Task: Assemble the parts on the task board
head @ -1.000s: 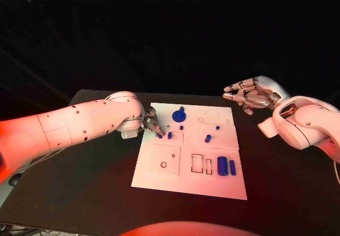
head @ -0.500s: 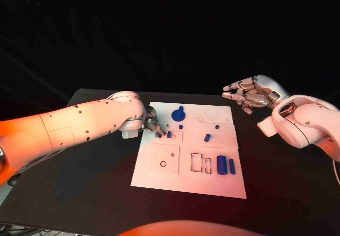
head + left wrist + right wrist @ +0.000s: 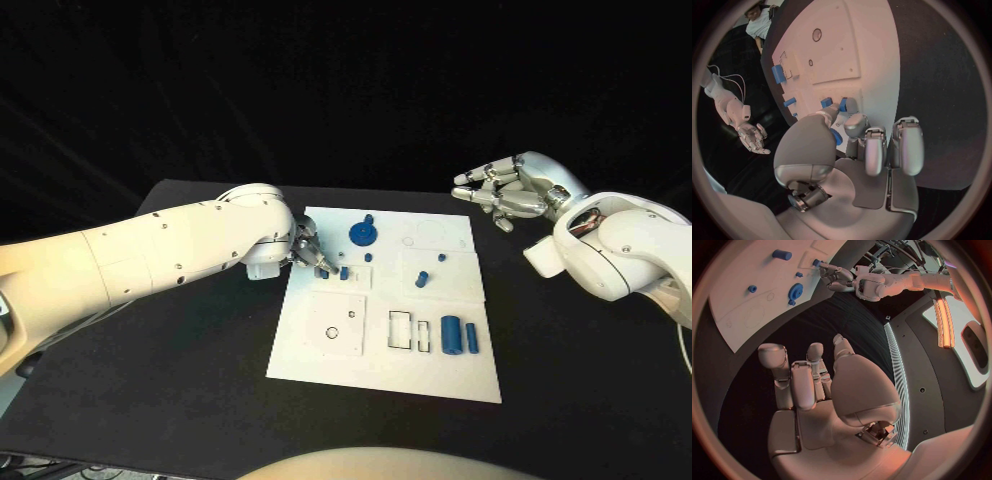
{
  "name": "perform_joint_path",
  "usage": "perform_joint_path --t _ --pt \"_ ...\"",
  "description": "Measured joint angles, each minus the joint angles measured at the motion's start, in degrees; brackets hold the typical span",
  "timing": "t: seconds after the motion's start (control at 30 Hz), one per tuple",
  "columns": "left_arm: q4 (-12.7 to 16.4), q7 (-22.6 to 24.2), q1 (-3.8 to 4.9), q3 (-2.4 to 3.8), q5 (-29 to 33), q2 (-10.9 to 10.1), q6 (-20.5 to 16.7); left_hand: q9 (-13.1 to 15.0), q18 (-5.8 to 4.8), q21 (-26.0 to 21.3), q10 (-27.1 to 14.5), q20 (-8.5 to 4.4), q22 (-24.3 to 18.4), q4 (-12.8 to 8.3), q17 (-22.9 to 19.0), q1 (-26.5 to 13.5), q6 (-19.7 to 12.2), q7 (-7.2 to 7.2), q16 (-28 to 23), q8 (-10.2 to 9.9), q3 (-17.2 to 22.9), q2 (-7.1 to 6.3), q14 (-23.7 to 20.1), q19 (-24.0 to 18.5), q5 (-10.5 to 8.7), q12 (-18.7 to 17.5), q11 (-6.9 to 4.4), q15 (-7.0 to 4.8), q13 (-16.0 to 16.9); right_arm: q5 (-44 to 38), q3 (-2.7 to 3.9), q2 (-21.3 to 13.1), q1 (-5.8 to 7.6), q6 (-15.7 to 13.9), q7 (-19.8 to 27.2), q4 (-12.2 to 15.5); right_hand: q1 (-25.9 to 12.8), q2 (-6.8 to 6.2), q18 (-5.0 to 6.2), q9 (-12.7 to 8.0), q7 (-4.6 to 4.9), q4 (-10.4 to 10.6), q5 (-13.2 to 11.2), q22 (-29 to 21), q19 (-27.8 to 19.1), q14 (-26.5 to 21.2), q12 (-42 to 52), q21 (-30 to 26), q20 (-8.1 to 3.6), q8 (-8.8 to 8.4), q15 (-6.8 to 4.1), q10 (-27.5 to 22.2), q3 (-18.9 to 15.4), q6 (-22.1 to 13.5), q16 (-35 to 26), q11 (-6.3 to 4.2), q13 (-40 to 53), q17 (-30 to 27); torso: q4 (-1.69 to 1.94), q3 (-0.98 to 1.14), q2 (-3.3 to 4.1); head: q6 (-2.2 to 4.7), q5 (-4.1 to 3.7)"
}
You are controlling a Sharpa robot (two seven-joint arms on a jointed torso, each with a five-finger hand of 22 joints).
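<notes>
The black table [image 3: 173,380] lies under everything; on it the white task board [image 3: 387,375] sits between my two arms, and most of the job looks undone to my eye; the outlined rectangular slots [image 3: 410,331] near the board's middle stand empty, while the big blue cylinder [image 3: 451,335] and the slimmer blue bar [image 3: 472,337] beside it lie loose on the board's right side; the blue gear [image 3: 365,235] sits near the far edge, and whether it is properly seated I cannot tell; a small blue peg [image 3: 421,279] rests mid-board. My left hand [image 3: 309,254] is down at the board's left edge, fingers drawn narrow around a small blue part [image 3: 843,104] at their tips; whether I truly grip it or only touch it I cannot tell. My right hand [image 3: 506,194] hovers off the board's far right corner, fingers loosely apart, holding nothing.
</notes>
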Motion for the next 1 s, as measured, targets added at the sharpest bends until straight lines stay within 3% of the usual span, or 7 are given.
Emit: perform_joint_path --t 0.17,0.23,0.4,0.57,0.83,0.93,1.0 --pt "0.1 0.6 -0.07 -0.06 0.0 -0.2 -1.0 0.0 0.00 0.0 0.0 0.00 0.0 1.2 0.0 -0.4 0.0 0.00 0.0 0.0 -2.7 0.18 0.0 0.0 0.00 0.0 0.00 0.00 0.0 0.1 0.00 0.1 0.00 0.2 0.0 -0.1 0.0 0.00 0.00 0.0 0.00 0.2 0.0 -0.5 0.0 0.0 -0.4 -0.5 0.00 0.00 0.00 -0.3 -0.2 0.0 -0.4 0.08 -0.4 -0.5 -0.03 0.01 0.00 0.17 0.06" --pt "0.2 1.1 -0.13 -0.09 0.1 -0.4 -2.1 -0.2 0.00 0.0 0.0 0.00 0.0 1.8 0.0 -0.7 0.0 0.01 0.0 -0.2 -4.0 -0.05 0.0 0.0 0.00 0.0 0.00 0.00 0.0 0.1 0.00 0.1 0.00 0.3 0.0 -0.1 0.0 0.00 0.59 0.0 -0.01 0.2 0.0 -0.8 -0.1 0.0 -0.4 -0.5 -0.14 0.00 0.00 -0.5 -0.2 0.0 -0.6 -0.09 -0.5 -0.7 -0.03 0.00 0.00 0.23 0.06" --pt "0.6 2.2 -0.15 -0.10 0.6 -0.9 -5.2 -0.2 0.00 0.0 0.0 0.00 0.0 3.7 0.0 -1.1 0.0 0.01 0.0 -0.3 -7.8 0.18 0.0 0.0 0.00 0.0 0.01 0.00 0.0 0.2 0.00 0.1 -0.01 0.6 0.0 -0.2 0.0 0.00 0.66 0.0 -0.09 0.2 0.0 -0.9 -0.3 0.0 -0.4 -0.7 -0.17 0.00 0.00 -0.6 -0.2 -0.1 -0.7 0.01 -0.6 -0.8 -0.02 -0.03 0.01 0.31 -0.10" --pt "1.4 3.1 -0.15 -0.01 1.2 -1.7 -7.5 -0.2 0.00 0.0 0.0 0.00 0.0 4.2 0.0 -1.0 0.0 0.01 0.0 -0.3 -9.5 0.17 0.0 0.0 0.00 0.0 0.01 0.00 -0.1 0.3 -0.01 0.1 -0.03 0.7 0.0 -0.3 0.0 0.00 0.89 0.0 -0.09 0.2 0.0 -1.0 -0.4 0.0 -0.4 -0.8 0.00 0.00 0.00 -0.7 -0.2 -0.1 -0.7 0.11 -0.7 -0.9 -0.01 -0.02 0.01 0.36 -0.19" --pt "3.5 4.8 -0.13 0.82 2.2 -3.3 -10.6 -0.2 0.00 -0.7 -0.7 0.00 0.0 4.1 0.0 0.1 -0.5 0.43 0.0 -0.3 -10.8 1.32 0.0 0.0 0.00 -0.7 0.29 0.00 -1.1 0.4 -0.02 0.2 -0.20 1.0 0.0 -0.7 0.0 0.00 0.88 0.0 -0.09 0.2 0.0 -1.0 -0.4 0.0 -0.4 -0.8 0.00 0.00 0.00 -0.7 -0.2 -0.1 -0.7 0.11 -0.7 -0.9 0.00 -0.02 0.04 0.26 -0.31" --pt "3.9 5.6 -0.08 0.98 2.5 -3.5 -11.6 -0.2 0.00 -1.8 -2.0 0.00 0.0 4.1 0.0 0.7 -1.0 0.88 0.0 -0.3 -12.0 1.87 0.0 0.0 0.00 -2.2 0.37 0.00 -2.7 0.4 -0.04 0.2 -0.29 1.0 0.0 -0.9 0.0 0.00 0.88 0.0 -0.09 0.2 0.0 -1.0 -0.4 0.0 -0.4 -0.8 0.00 0.00 0.00 -0.7 -0.2 -0.1 -0.7 0.11 -0.7 -0.9 0.00 -0.01 0.04 0.25 -0.30" --pt "4.0 6.3 -0.07 1.02 2.7 -3.5 -12.3 -0.2 0.00 -3.7 -4.0 0.00 0.0 4.1 0.0 1.5 -2.3 1.21 0.0 -0.4 -13.0 2.54 0.0 0.0 0.00 -4.8 0.76 0.00 -5.7 0.4 -0.04 0.3 -0.33 1.1 0.0 -0.9 0.0 0.00 0.88 0.0 -0.09 0.2 0.0 -1.0 -0.4 0.0 -0.4 -0.8 0.00 0.00 0.00 -0.7 -0.2 -0.1 -0.7 0.11 -0.7 -0.9 0.00 0.00 0.04 0.29 -0.29"
